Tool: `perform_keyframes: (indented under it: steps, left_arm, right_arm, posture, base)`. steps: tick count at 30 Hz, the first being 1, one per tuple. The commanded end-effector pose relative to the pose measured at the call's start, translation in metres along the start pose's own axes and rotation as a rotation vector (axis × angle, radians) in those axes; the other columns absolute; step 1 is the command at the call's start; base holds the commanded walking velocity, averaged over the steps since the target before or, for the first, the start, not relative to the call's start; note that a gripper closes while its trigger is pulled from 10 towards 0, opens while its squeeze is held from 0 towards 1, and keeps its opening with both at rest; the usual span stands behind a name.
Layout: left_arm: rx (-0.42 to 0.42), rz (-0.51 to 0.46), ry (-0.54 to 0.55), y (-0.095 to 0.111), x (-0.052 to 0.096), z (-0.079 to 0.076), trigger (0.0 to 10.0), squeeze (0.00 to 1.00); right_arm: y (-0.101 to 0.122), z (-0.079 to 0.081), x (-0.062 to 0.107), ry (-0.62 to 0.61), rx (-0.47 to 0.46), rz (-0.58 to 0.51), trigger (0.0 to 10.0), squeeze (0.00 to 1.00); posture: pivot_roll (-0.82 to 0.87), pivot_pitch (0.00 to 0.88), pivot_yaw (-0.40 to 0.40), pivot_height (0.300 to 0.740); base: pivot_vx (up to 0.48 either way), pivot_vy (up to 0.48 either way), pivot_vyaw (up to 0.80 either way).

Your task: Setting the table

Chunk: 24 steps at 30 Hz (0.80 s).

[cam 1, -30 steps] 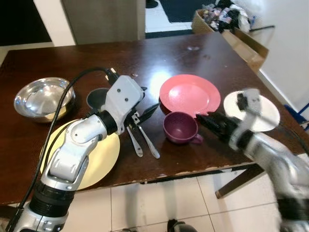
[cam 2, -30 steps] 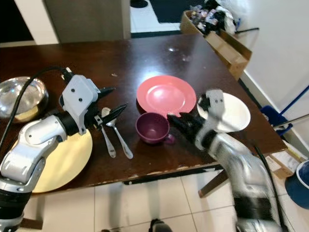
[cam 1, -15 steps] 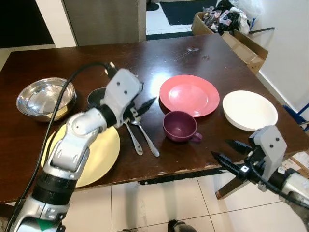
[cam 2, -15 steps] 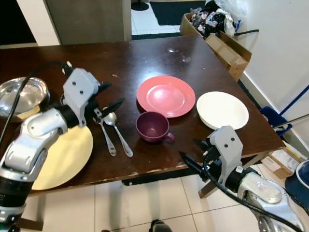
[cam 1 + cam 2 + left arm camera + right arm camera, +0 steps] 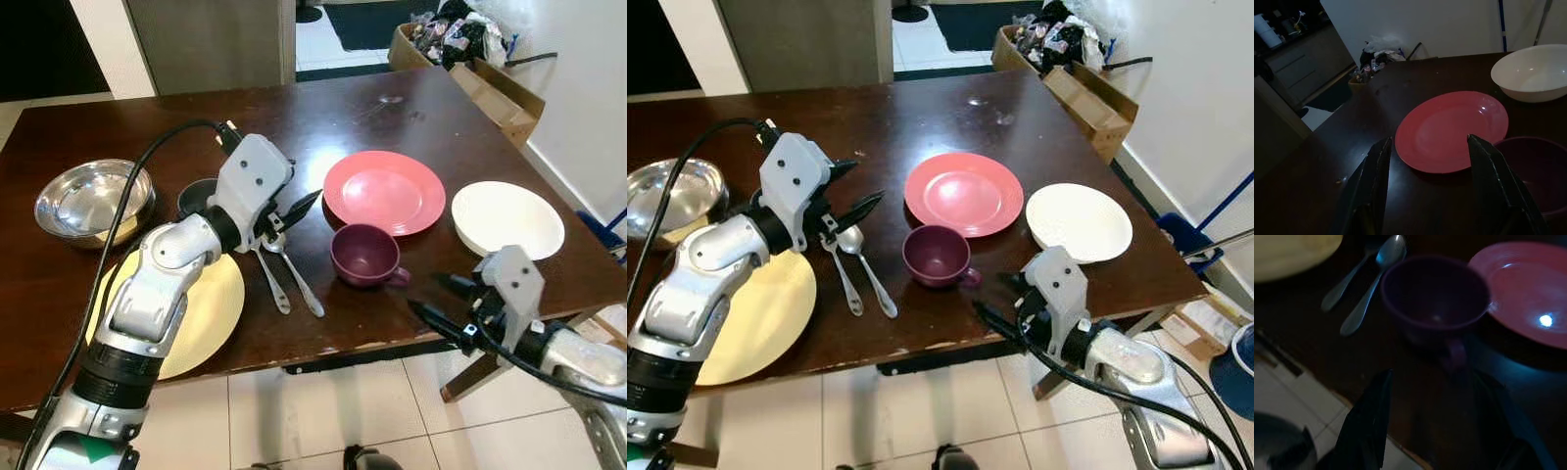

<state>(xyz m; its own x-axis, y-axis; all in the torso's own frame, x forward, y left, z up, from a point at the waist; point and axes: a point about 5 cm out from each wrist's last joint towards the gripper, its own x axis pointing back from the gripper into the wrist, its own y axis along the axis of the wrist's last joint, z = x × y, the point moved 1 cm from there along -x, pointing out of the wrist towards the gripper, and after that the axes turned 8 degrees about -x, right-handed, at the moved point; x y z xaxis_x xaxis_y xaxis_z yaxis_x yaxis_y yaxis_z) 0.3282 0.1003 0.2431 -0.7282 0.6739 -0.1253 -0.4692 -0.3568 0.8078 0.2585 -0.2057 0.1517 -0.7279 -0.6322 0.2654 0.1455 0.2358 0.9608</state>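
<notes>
At the desk's (image 5: 411,108) near edge, we are lining up on the purple cup (image 5: 364,257).
Our right gripper (image 5: 439,299) is hanging wide open, the cup just ahead; next we judge a reach forward. Our left gripper (image 5: 294,211) is hovering open above two spoons (image 5: 289,279).

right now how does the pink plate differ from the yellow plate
The pink plate sits mid-table beside the purple cup; the yellow plate lies at the near edge, partly hidden under the left arm. The pink plate looks smaller, the yellow one wider and flatter. Both are round, bare and lying flat on the dark table.
</notes>
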Motion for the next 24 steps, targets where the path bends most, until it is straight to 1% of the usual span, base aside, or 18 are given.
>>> perform_keyframes:
  steps: [1, 4, 6, 7, 9, 13, 16, 24]
  left_arm:
    - [-0.01, 0.013, 0.008, -0.003, 0.001, 0.002, 10.0, 0.0]
    - [-0.01, 0.015, 0.009, -0.003, 0.002, 0.003, 10.0, 0.0]
    - [-0.009, 0.015, 0.008, -0.003, 0.002, 0.002, 10.0, 0.0]
    - [-0.009, 0.015, 0.008, -0.003, 0.002, 0.002, 10.0, 0.0]
    - [-0.008, 0.014, 0.005, -0.003, 0.001, 0.002, 10.0, 0.0]
    - [-0.01, 0.014, 0.004, -0.003, 0.001, 0.003, 10.0, 0.0]
    - [-0.013, 0.016, 0.004, -0.003, 0.002, 0.003, 10.0, 0.0]
    - [-0.017, 0.019, 0.011, -0.003, 0.003, 0.005, 10.0, 0.0]
  right_arm:
    - [-0.006, 0.0, 0.0, 0.029, 0.011, 0.04, 10.0, 0.0]
    - [-0.006, -0.006, 0.0, 0.023, 0.029, 0.051, 10.0, 0.0]
    - [-0.007, -0.013, -0.001, 0.008, 0.039, 0.057, 10.0, 0.0]
    - [-0.007, -0.013, -0.001, 0.008, 0.039, 0.057, 10.0, 0.0]
    - [-0.007, -0.019, -0.005, 0.0, 0.038, 0.05, 10.0, 0.0]
    - [-0.004, -0.019, -0.01, 0.024, 0.015, 0.024, 10.0, 0.0]
    - [-0.001, -0.019, -0.016, 0.071, -0.011, 0.005, 10.0, 0.0]
    - [-0.002, -0.028, -0.03, 0.105, -0.002, 0.024, 10.0, 0.0]
  posture:
    - [-0.13, 0.071, 0.078, 0.74]
    - [-0.13, 0.074, 0.079, 0.74]
    - [-0.13, 0.075, 0.081, 0.74]
    - [-0.13, 0.075, 0.081, 0.74]
    - [-0.12, 0.075, 0.088, 0.74]
    - [-0.12, 0.076, 0.09, 0.74]
    - [-0.11, 0.074, 0.091, 0.74]
    - [-0.1, 0.074, 0.087, 0.74]
  base:
    - [0.0, 0.0, 0.0]
    - [0.0, 0.0, 0.0]
    - [0.0, 0.0, 0.0]
    - [0.0, 0.0, 0.0]
    - [0.0, 0.0, 0.0]
    - [0.0, 0.0, 0.0]
    - [0.0, 0.0, 0.0]
    - [0.0, 0.0, 0.0]
